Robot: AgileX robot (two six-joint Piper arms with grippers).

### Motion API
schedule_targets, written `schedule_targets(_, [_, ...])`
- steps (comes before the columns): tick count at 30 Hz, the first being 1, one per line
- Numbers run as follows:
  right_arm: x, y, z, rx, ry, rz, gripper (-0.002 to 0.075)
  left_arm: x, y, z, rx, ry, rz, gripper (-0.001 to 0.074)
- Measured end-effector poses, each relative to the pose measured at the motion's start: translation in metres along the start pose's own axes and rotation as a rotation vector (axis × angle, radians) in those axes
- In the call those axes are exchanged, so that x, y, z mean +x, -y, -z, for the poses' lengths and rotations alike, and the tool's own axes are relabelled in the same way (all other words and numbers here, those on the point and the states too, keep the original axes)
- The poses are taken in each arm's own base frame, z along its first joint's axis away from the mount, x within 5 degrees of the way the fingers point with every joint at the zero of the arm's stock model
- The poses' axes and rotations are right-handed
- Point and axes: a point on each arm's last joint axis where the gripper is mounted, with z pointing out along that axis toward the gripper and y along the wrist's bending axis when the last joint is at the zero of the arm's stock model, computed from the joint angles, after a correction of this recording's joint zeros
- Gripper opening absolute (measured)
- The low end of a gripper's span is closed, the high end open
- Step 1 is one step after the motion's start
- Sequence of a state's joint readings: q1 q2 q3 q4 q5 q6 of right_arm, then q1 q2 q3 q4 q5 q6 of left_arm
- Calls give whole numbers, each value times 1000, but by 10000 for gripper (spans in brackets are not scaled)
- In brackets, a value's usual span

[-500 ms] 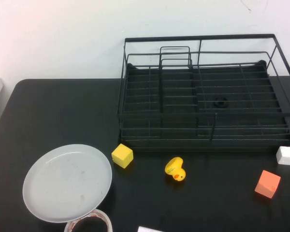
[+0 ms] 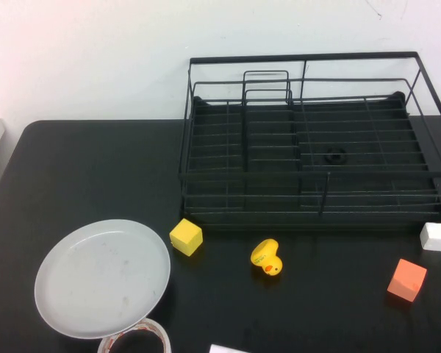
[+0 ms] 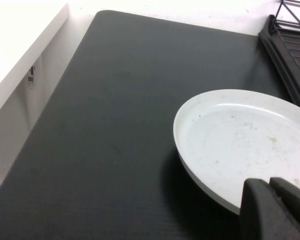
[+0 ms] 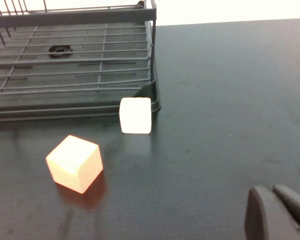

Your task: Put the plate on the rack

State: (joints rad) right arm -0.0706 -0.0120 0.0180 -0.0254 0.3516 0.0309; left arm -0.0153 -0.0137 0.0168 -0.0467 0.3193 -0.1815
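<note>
A: From above, what shows?
B: The rack (image 2: 309, 143) stands far right; the plate (image 2: 103, 277) lies flat, near left. Neither arm appears.

A: And the wrist cameras?
B: Left gripper (image 3: 276, 210) hovers short of the plate, right gripper (image 4: 277, 212) near the orange block (image 4: 74, 163), both with fingers together, holding nothing.

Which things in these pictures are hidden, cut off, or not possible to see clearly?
- Left gripper: only dark finger ends show in the left wrist view, in front of the plate; the edge cuts off the rest. Absent from the high view.
- Right gripper: the same, in the right wrist view's corner.
- Clear ring: cut by the high view's lower edge, partly under the plate.
- White item: only a sliver shows there.
- Rack: right end cut off.
</note>
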Motion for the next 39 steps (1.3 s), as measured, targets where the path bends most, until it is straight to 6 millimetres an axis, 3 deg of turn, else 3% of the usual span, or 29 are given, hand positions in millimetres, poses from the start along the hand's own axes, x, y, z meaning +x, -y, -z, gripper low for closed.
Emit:
schedule_targets(16, [0, 0, 0, -1, 0, -2, -2, -2, 0, 0, 1, 18, -6, -3])
schedule_targets(23, [0, 0, 0, -1, 0, -2, -2, -6, 3, 0, 42, 72, 90, -3])
schedule_targets(26, [0, 0, 0, -1, 0, -3, -2, -13, 6, 1, 92, 147, 240, -3])
schedule_targets(33, [0, 0, 0, -1, 0, -3, -2, -27, 7, 4, 233, 248, 981, -3])
schedule_targets(39, [0, 0, 0, -1, 0, -3, -2, -31, 4, 6, 255, 292, 1192, -3])
